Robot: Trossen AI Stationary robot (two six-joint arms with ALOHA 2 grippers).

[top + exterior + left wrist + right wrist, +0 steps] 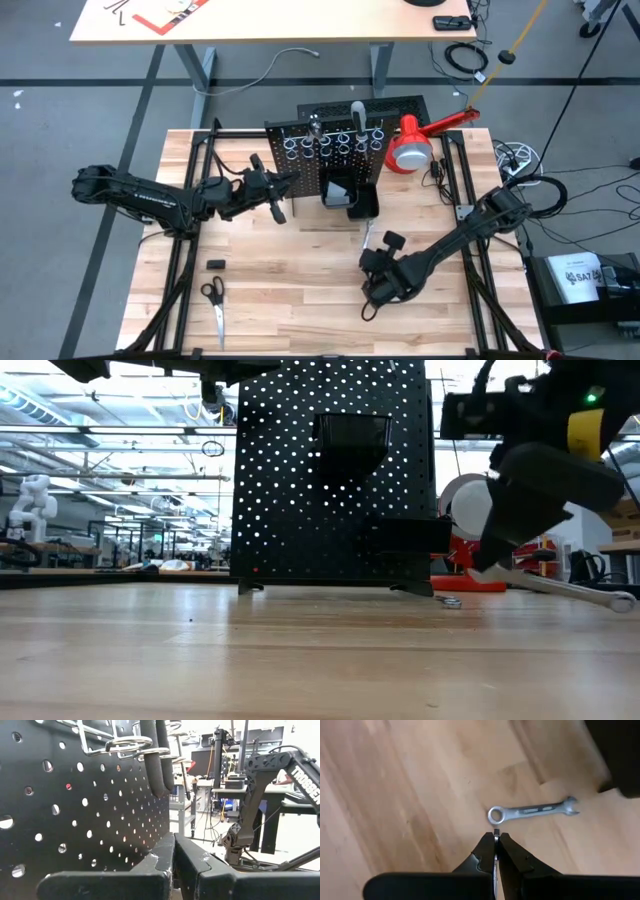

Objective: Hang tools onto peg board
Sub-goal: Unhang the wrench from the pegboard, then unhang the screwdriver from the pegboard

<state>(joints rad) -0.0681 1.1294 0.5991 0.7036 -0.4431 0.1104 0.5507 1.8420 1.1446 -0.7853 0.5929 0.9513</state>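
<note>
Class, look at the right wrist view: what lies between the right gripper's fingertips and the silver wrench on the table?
The tip of the held wrench sticks out between the right gripper and the wrench on the table, seen in the right wrist view.

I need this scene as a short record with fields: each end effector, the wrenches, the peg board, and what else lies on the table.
left end effector: shut, empty, close to the peg board
right end effector: shut on held wrench, low over the table
loose wrench: flat on the table, just ahead of the right end effector
peg board: upright; tools in its rings; bin attached
scissors: flat on the table, on the left arm's side
</note>
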